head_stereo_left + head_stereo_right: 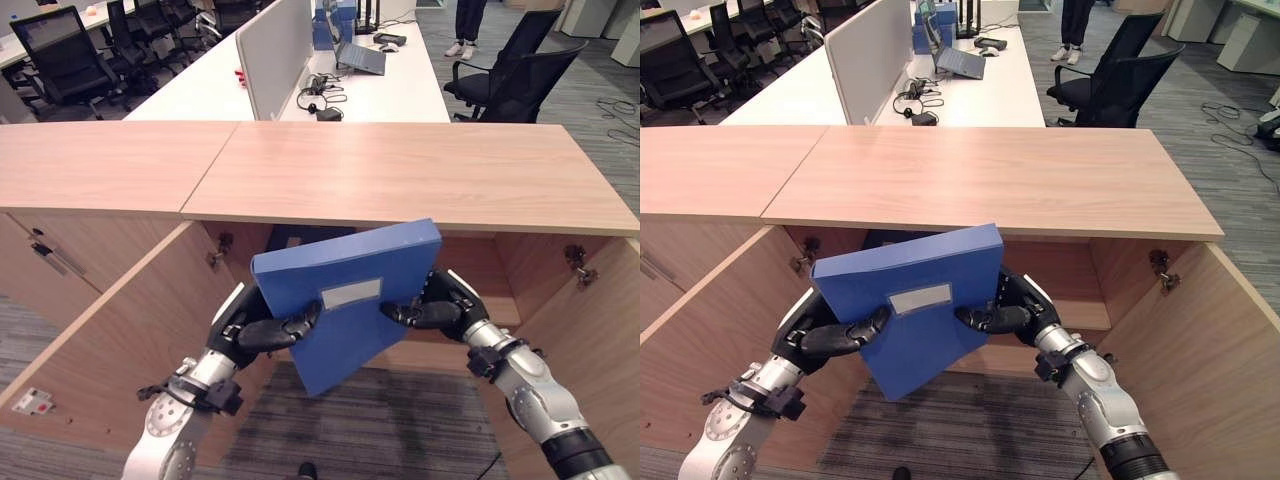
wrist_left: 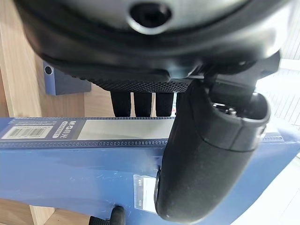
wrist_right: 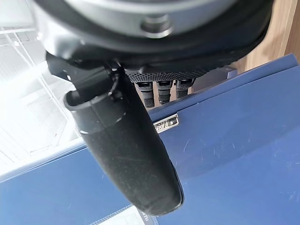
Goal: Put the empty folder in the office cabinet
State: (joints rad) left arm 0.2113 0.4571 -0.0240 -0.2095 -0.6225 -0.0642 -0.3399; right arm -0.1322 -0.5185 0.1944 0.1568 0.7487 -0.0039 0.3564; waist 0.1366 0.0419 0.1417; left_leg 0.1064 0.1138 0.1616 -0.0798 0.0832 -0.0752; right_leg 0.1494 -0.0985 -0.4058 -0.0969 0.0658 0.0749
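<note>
The blue folder (image 1: 345, 300) is hanging in the air just in front of the open office cabinet (image 1: 420, 180), below the front edge of the cabinet's wooden top and level with the dark opening behind it. The left hand is carrying it. The left hand (image 1: 262, 330) is clamping the folder's left edge, thumb lying across the front face and fingers (image 2: 133, 103) reaching behind it. The right hand (image 1: 432, 308) is open around the right edge, thumb on the front near the pale label (image 1: 350, 295), fingers (image 3: 161, 90) behind the back.

The folder is tilting, its right corner sitting higher and closer to the cabinet's top than its left corner, so its long axis is running slantwise across the opening rather than pointing into it. The opening lies straight ahead of both hands, beyond the folder. The right hand is looking slightly nearer to the cabinet's interior than the left. Judging from this, the folder is probably needing to be levelled or turned before it is pushed forward under the top, or its raised corner may be catching on the front edge
</note>
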